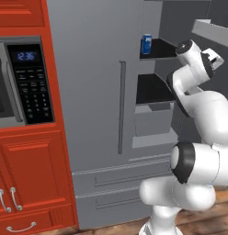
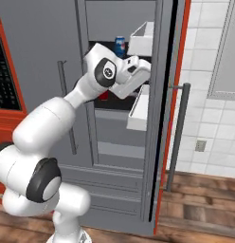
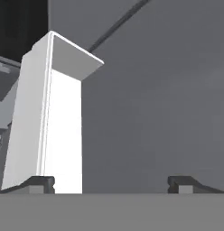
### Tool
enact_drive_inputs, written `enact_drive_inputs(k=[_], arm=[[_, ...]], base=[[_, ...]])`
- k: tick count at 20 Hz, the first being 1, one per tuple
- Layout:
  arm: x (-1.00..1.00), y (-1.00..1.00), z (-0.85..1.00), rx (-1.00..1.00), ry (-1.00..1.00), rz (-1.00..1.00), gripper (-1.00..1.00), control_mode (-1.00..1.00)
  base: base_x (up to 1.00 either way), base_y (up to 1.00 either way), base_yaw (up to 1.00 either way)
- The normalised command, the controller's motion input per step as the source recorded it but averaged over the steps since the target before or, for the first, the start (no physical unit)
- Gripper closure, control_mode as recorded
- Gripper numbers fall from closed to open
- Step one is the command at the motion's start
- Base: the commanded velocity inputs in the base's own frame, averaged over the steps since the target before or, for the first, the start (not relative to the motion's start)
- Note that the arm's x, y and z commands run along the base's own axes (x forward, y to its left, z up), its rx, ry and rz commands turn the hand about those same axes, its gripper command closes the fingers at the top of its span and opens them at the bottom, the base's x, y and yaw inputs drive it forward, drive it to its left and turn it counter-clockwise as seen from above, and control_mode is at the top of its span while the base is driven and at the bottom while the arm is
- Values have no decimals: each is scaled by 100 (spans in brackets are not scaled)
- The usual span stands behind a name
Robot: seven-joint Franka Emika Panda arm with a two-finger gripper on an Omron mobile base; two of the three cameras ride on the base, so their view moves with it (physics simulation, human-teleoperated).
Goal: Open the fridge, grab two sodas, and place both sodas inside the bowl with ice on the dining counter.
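Fridge [image 1: 93, 82] right door open; I have the end effector [image 3: 111, 182] spread wide, empty, facing a door bin [image 3: 50, 113]. Blue can [image 1: 146, 44] on shelf upper centre; both sodas ungrabbed.

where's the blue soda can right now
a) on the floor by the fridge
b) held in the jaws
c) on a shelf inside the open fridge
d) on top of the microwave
c: the blue soda can stands upright on a dark shelf inside the fridge, whose right door is swung open, and the gripper's jaws stand open and empty.

Microwave [image 1: 19, 82] in red cabinetry [image 1: 33, 174]
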Motion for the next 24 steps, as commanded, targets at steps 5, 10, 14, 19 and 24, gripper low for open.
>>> enact_drive_inputs(k=[5,10,14,19,24], arm=[[0,-78,0,0,0,-11,-100,-100],[-58,4,-2,8,-15,-2,-100,-100],[-80,81,-15,14,-21,1,-100,-100],[-67,100,-7,17,-20,4,-100,-100],[-50,100,-16,20,-10,10,-100,-100]], base=[[0,0,0],[0,0,0],[0,0,0],[0,0,0],[0,0,0]])
